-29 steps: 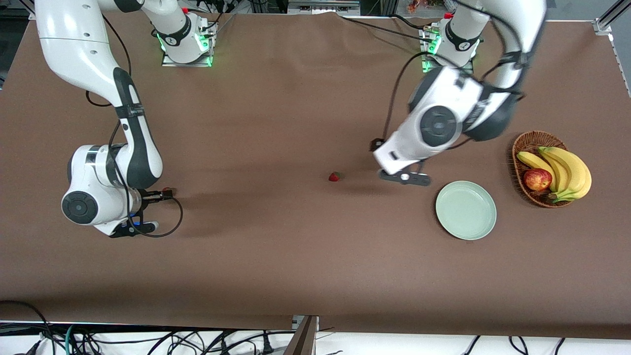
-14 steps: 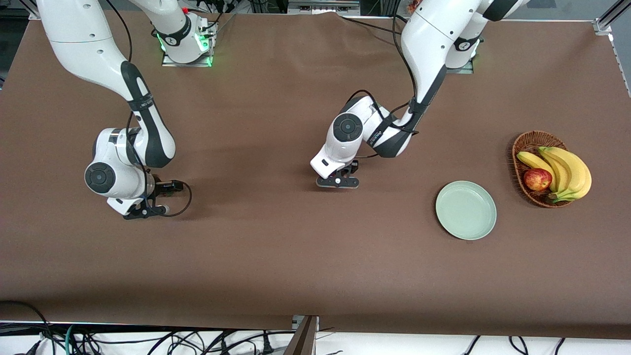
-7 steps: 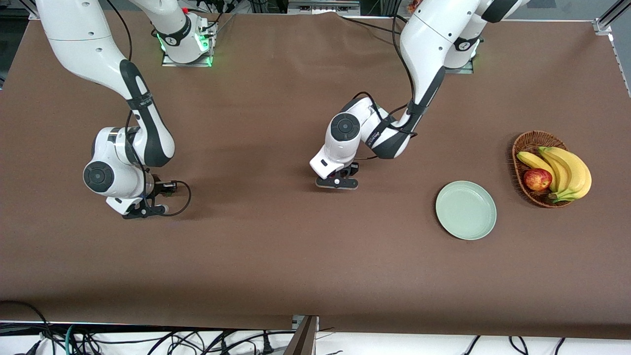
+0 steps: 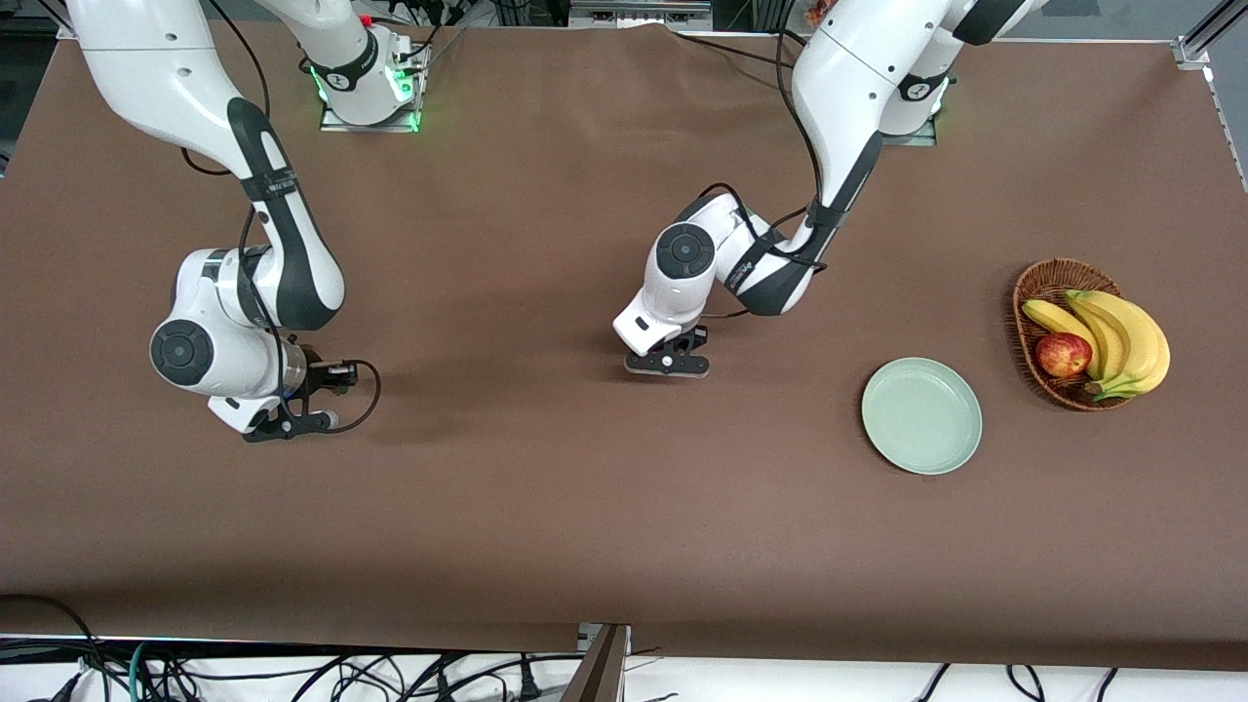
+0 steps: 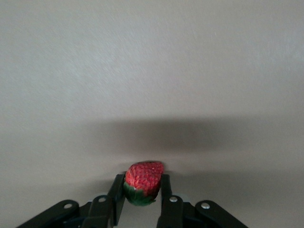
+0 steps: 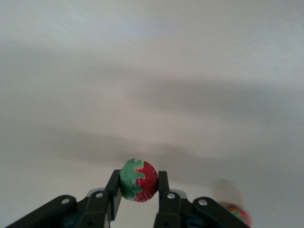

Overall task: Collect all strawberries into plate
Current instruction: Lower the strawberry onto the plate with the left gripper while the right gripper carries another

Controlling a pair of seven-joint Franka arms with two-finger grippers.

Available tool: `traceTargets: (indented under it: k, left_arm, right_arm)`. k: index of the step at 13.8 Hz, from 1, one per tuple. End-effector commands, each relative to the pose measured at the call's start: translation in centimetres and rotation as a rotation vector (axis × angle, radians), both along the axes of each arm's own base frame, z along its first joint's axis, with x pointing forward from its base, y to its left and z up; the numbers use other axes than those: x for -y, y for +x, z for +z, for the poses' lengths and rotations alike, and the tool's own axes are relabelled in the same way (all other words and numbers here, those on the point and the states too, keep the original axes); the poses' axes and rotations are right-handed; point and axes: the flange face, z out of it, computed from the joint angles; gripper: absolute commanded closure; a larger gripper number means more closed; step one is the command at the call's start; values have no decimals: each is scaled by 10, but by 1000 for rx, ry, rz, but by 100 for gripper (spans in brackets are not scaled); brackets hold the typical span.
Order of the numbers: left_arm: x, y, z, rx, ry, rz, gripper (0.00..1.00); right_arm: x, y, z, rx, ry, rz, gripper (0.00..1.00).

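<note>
Your left gripper (image 4: 667, 363): low over the middle of the table (image 4: 546, 507), clamped on one strawberry (image 5: 142, 183). The left wrist view shows that berry pinched between the two fingers (image 5: 117, 195), red tip outward, green top toward the gripper body.

Your right gripper (image 4: 289, 421): over the table toward the right arm's end, clenched on a second strawberry (image 6: 138, 180). The right wrist view shows its leafy green cap turned partly to one finger, red flesh to the other.

Third strawberry (image 6: 237, 214): a small red and green shape lying on the table at the edge of the right wrist view, close to the right gripper. You cannot see it in the front view.

Plate (image 4: 921, 415): pale mint-green, round, resting on the table toward the left arm's end, well apart from both grippers. No berry lies in it.

Wicker basket (image 4: 1035, 283): just beside the plate, closer still to the left arm's end of the table. It holds bananas (image 4: 1121, 336) and a red apple (image 4: 1063, 354).
</note>
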Motion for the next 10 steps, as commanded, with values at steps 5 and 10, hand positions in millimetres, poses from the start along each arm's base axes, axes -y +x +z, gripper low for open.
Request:
traceTargets:
  k: [5, 10]
  left_arm:
    - [-126, 65, 108, -81, 143, -37, 90]
    - [-275, 117, 121, -126, 126, -285, 88]
  right_arm:
    - [-118, -9, 17, 2, -1, -194, 88]
    - [-291, -28, 22, 52, -15, -443, 88]
